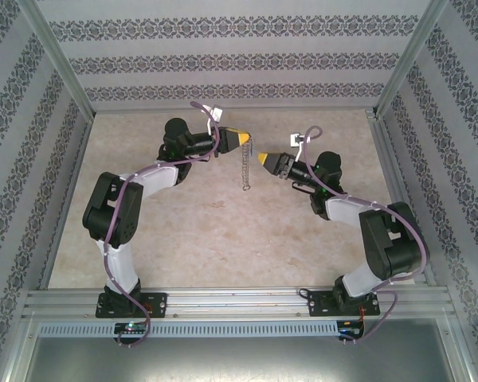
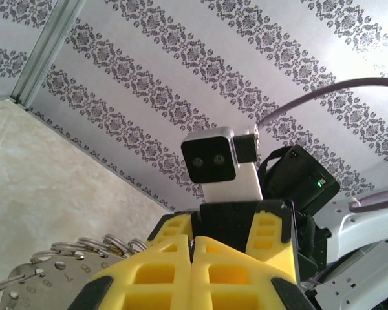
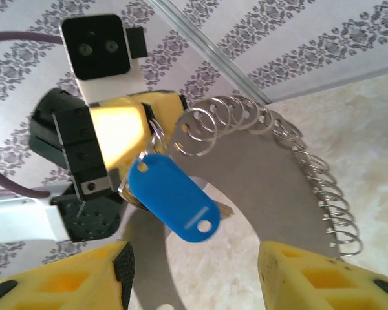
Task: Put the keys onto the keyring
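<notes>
I saw my left gripper (image 1: pixel 244 141) clenched on the keyring (image 1: pixel 245 169), key (image 3: pixel 173 200) dangling there; right gripper (image 1: pixel 262 158) gaped, holding nothing.

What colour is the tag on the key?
The key has a bright blue tag, clearest in the right wrist view.

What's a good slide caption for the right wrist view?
Left gripper holds the ring-edged keyring aloft, the blue-tagged key dangling by its fingertips, ahead of the open right gripper.
</notes>
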Controlling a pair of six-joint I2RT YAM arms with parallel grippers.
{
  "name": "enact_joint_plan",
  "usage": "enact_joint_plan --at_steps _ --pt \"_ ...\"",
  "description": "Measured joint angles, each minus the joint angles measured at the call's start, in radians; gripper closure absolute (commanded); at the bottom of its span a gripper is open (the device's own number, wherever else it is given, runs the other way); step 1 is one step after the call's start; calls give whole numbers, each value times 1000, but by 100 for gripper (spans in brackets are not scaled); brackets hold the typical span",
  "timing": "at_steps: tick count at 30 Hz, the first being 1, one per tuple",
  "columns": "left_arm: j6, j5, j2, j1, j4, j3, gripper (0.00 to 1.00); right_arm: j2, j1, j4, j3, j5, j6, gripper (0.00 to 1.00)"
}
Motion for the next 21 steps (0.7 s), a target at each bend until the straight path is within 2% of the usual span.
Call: enact_joint_plan --at_steps 9,21 --pt "69 -28 -46 -1 -75 0 100 -118 102 -240 -8 220 -221 44" --pt "134 -37 -47 -22 -170 0 100 -143 180 -387 50 373 -386 43"
